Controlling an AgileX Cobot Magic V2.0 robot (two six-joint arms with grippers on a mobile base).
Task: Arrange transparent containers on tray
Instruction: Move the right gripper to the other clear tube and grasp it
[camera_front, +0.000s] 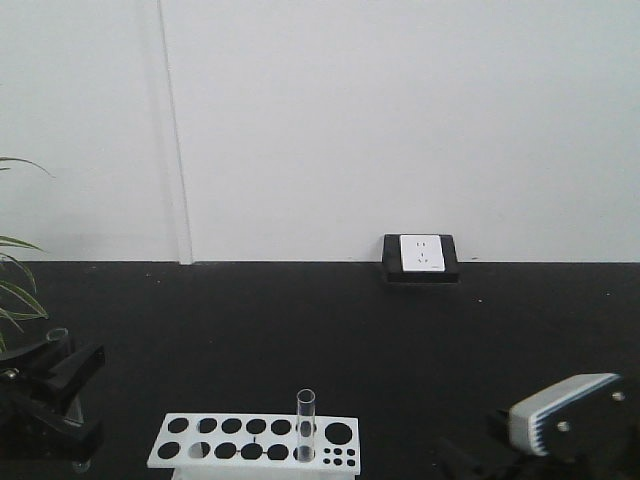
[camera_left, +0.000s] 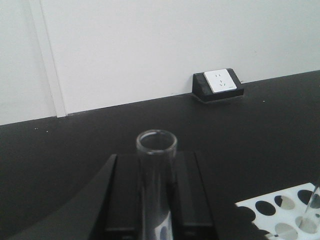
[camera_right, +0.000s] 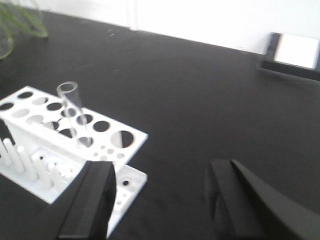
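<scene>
One clear test tube (camera_left: 156, 195) stands upright between the black fingers of my left gripper (camera_left: 156, 159), which is shut on it; its open rim rises above the fingertips. In the front view this gripper (camera_front: 55, 365) is at the lower left, with the tube's rim (camera_front: 56, 334) showing on top. A second test tube (camera_front: 305, 424) stands in a hole of the white rack (camera_front: 210, 452); it also shows in the right wrist view as a test tube (camera_right: 73, 108). My right gripper (camera_right: 160, 175) is open and holds nothing, just right of the rack (camera_right: 111, 137). The yellow tray is out of view.
A black-framed white wall socket (camera_front: 421, 256) sits on the black tabletop at the back wall. Green plant leaves (camera_front: 15, 285) reach in at the left edge. The right arm's grey housing (camera_front: 565, 412) is at the lower right.
</scene>
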